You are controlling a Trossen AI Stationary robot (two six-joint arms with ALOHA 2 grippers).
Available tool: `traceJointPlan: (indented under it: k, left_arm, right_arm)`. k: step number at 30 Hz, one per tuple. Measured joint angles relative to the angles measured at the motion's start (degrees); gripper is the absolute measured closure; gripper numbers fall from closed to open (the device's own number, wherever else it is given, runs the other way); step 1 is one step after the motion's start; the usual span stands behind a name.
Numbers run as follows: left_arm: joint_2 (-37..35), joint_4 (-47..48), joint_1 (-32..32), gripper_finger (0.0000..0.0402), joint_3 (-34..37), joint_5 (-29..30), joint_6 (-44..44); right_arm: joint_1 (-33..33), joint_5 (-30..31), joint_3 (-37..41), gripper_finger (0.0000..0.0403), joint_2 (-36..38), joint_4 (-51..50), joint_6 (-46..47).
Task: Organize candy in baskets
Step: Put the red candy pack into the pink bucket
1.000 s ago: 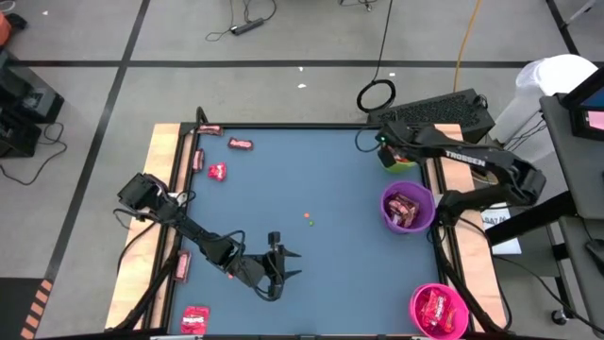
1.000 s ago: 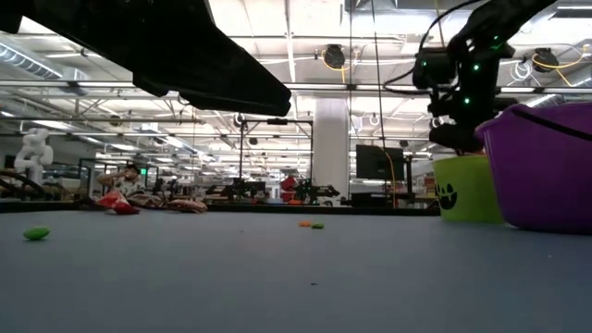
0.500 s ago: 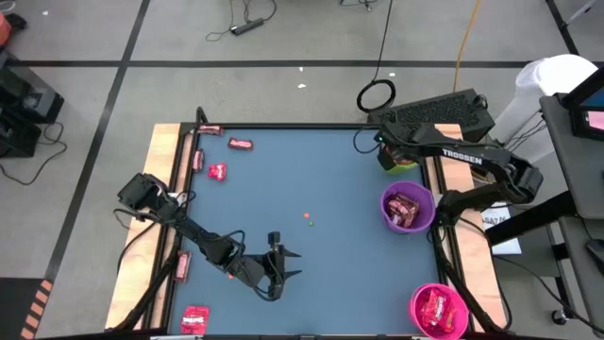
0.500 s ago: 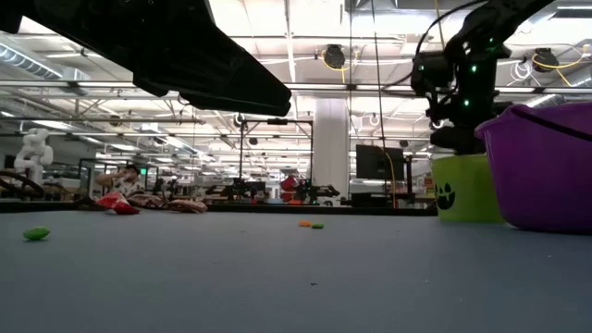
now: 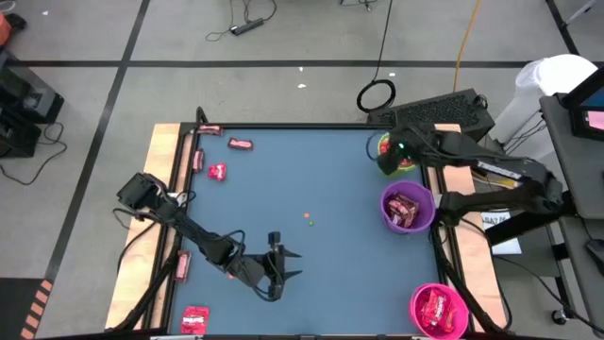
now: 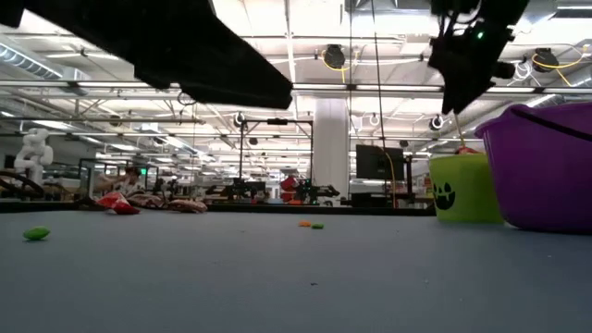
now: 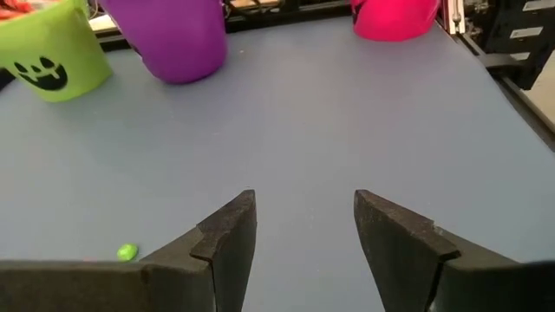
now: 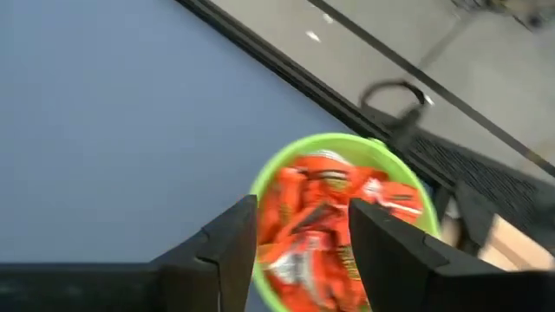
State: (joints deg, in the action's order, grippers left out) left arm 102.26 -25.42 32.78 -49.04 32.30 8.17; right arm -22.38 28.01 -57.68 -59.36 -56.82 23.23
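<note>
Above the green basket [image 8: 334, 217] of candy [image 8: 325, 221] at far right, I see my right gripper [image 8: 303, 230] gaping empty; left gripper [image 7: 303, 230] waits wide, near-left.

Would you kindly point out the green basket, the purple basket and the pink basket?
green basket [image 8: 269, 178], right wrist view, rim.
purple basket [image 5: 386, 200], high view, rim.
pink basket [image 5: 415, 300], high view, rim.

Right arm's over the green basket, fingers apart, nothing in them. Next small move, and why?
Probably swing the right gripper toward the loose candy at the table's far left. Its fingers look empty above the green basket, which already holds wrappers, so that drop looks done. The left gripper waits open over bare table.
</note>
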Motion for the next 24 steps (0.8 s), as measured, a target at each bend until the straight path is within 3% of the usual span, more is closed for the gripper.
traceJointPlan:
  k: [7,14,19,24]
  left_arm:
    - [-8.64,15.27,0.78,0.0200,-2.15,3.93,3.54]
    - [-18.28,41.21,-4.36,0.0200,-2.49,10.28,15.08]
    - [-21.43,56.25,-11.99,0.0200,-2.44,9.15,21.36]
    - [-21.92,68.65,-19.75,0.0200,-2.39,3.91,27.45]
  right_arm:
    - [13.31,0.16,5.98,0.0234,4.81,7.81,2.85]
    - [23.12,0.31,16.69,0.0234,5.41,31.11,-2.60]
    - [26.63,0.15,22.28,0.0234,3.99,48.32,-11.25]
    - [29.04,0.11,25.18,0.0234,1.89,57.75,-15.68]
